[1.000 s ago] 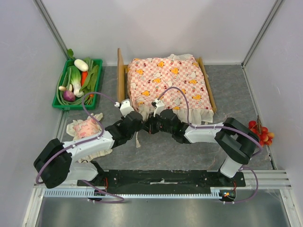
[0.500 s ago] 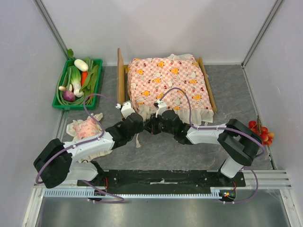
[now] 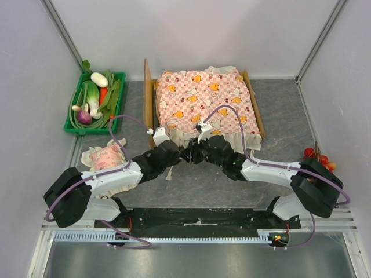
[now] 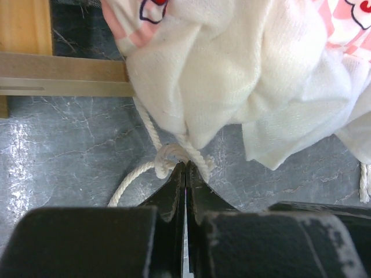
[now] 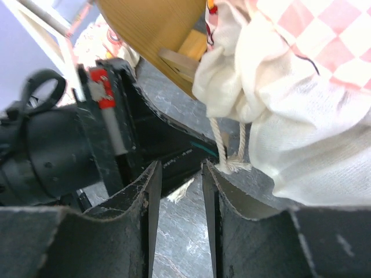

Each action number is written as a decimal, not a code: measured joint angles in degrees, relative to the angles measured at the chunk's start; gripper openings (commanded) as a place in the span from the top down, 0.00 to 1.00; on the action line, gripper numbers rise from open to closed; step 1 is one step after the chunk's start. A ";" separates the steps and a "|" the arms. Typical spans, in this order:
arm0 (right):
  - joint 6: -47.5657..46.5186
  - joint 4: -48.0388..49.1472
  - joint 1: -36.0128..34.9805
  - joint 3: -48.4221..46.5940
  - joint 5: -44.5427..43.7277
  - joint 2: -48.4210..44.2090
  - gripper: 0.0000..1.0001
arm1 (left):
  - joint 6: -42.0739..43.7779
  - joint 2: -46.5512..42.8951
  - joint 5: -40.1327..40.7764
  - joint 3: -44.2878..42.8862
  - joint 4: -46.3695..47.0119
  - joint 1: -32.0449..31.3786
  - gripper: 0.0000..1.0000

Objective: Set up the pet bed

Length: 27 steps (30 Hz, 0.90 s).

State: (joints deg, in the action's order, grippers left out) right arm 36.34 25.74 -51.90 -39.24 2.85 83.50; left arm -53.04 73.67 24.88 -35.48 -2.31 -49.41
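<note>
The pet bed [image 3: 147,92], a light-wood frame, stands at the back centre with the pink-checked mattress [image 3: 203,101] lying on it. Both grippers meet at the mattress's near-left corner. My left gripper [image 3: 178,155] [image 4: 185,165] is shut, its tips pinching the knot of a white cord [image 4: 165,159] that hangs from the mattress frill [image 4: 232,75] beside the frame's rail [image 4: 58,72]. My right gripper [image 3: 191,155] [image 5: 181,165] is open with nothing between its jaws. The cord [image 5: 223,139] ends in a frayed knot just outside its right fingertip. The small pink pillow [image 3: 107,156] lies on the table to the left.
A green tray [image 3: 69,119] of vegetables sits at the back left. A bunch of red fruit [image 3: 319,162] lies at the right edge. White walls close in on the back and both sides. The left arm's black wrist [image 5: 52,145] is close to my right gripper.
My right gripper has opened and let go of the cord. The left wrist has shifted slightly toward the near side, and the right arm's elbow has swung out to the right.
</note>
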 measured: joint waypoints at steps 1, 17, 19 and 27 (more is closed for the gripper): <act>-0.02 0.15 0.00 0.07 -0.22 -0.79 0.61 | 0.00 0.28 -0.09 -0.15 -0.17 -0.13 0.98; 0.07 -4.24 0.76 -0.13 -2.14 2.43 0.68 | -0.63 0.74 3.15 -1.79 -4.98 0.57 0.98; 0.15 -4.44 0.92 -0.57 -2.27 3.74 0.67 | -0.74 0.74 3.72 -1.90 -5.31 0.85 0.98; 1.60 -2.71 2.14 -2.23 -1.29 9.27 0.59 | -0.79 0.74 4.59 -2.51 -5.27 1.07 0.98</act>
State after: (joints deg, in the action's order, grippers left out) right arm 37.93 23.03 -49.76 -41.47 1.56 92.77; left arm -53.82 74.41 29.47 -38.00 -7.57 -48.34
